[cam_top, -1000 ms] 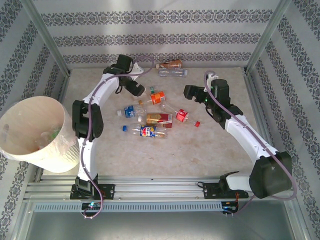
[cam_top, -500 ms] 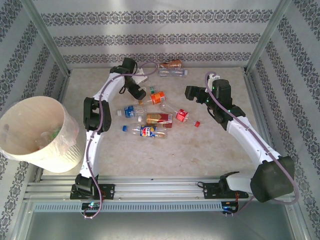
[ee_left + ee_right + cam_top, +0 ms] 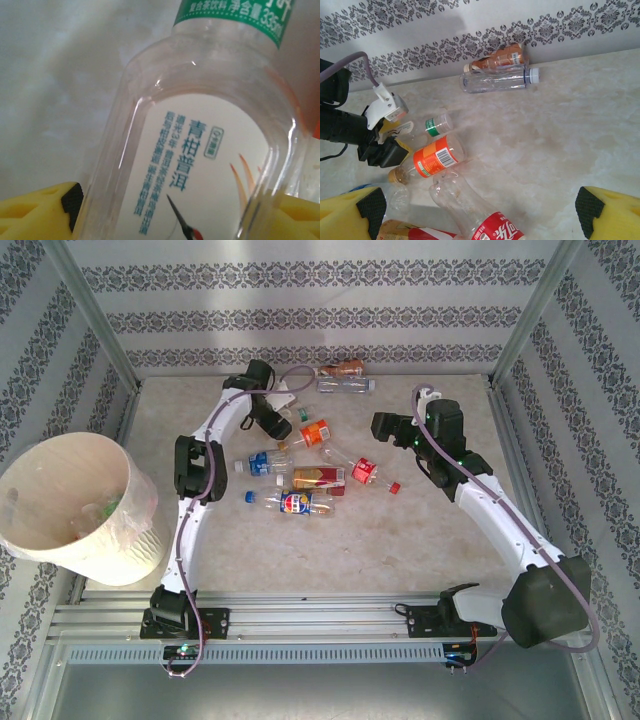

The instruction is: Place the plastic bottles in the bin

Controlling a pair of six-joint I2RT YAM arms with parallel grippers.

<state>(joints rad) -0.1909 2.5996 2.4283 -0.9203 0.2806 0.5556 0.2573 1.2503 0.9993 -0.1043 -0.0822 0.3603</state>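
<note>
fingers (image 3: 35,215) of left gripper (image 3: 175,215) flank a clear plastic bottle with white and green label (image 3: 200,150), can't tell if squeezing. right gripper (image 3: 480,207) fingers spread wide, clear red-labelled plastic bottle (image 3: 487,226) on the table, not between them, untouched.

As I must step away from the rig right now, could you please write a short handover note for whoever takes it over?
Left pincer: astride the small clear green-labelled plastic bottle lying mid-table; whether it grips cannot be told.
Right pincer: open, empty, facing the pile.
Large round cream-white bin: at the left, beside the left arm, with a few items inside, hard to make out.
Left to do: eight bottles on the table. These are the green-labelled one, a cluster of five more clear plastic bottles, and by the back wall the orange-brown-labelled bottle and the clear white-capped bottle.
</note>
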